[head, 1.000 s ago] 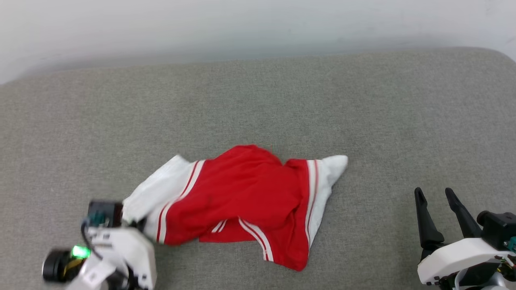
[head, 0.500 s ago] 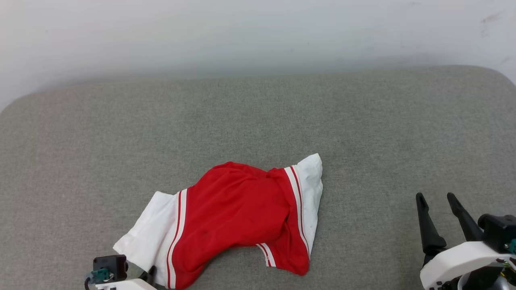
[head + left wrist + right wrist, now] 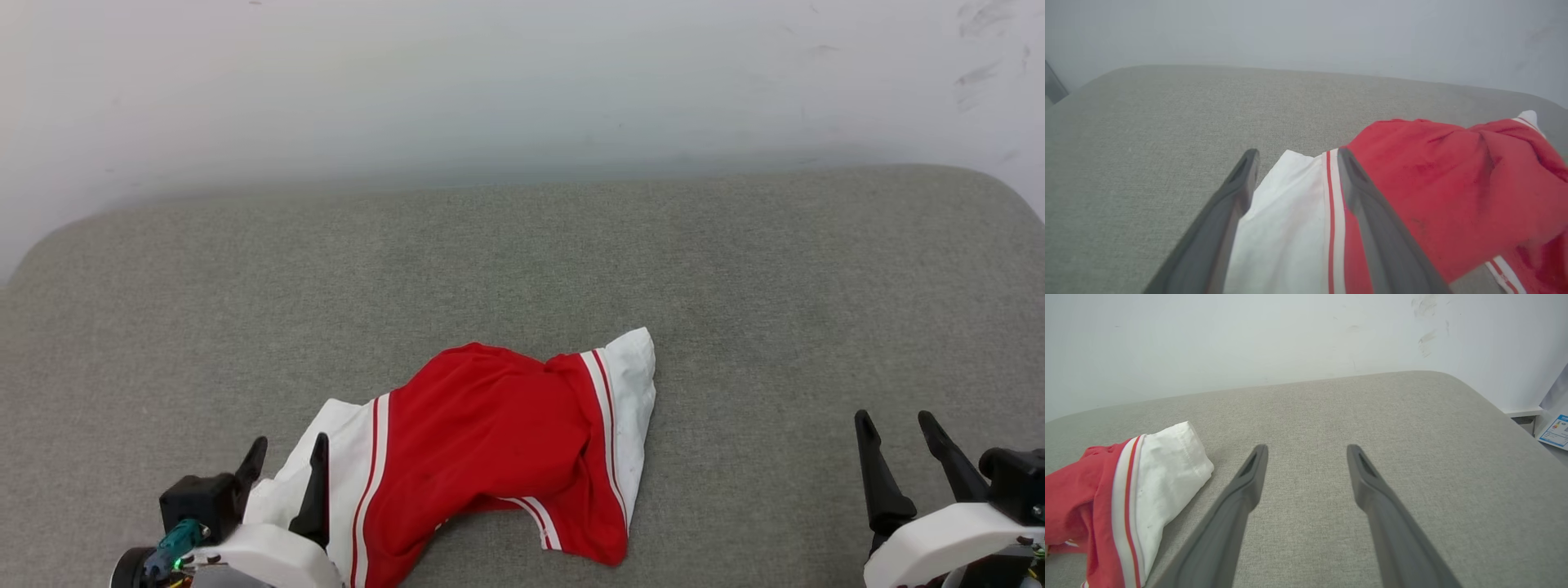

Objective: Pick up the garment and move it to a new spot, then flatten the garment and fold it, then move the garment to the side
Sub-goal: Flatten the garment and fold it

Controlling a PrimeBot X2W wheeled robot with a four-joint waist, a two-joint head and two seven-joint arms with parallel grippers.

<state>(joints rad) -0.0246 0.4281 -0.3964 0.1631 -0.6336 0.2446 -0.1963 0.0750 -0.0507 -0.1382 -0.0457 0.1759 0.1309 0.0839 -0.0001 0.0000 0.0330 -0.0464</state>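
Note:
The garment is a bright red shirt with white, red-striped sleeve ends, lying crumpled on the grey cushion near its front. My left gripper stands open at the lower left, its fingers spread over the white left sleeve end with the cloth lying loose between them. In the left wrist view the garment bunches to the right of the left gripper. My right gripper is open over bare cushion at the lower right, well apart from the garment; in its own view the right gripper holds nothing.
A pale wall runs behind the cushion's rounded far edge. Past the cushion's right corner, a paper label lies low by the wall. Bare cushion surface spreads behind and to the right of the garment.
My left gripper has opened and let go of the white sleeve end; the garment now lies slack, bunched nearer the front. The head camera has tilted, showing more wall. The right gripper holds still.

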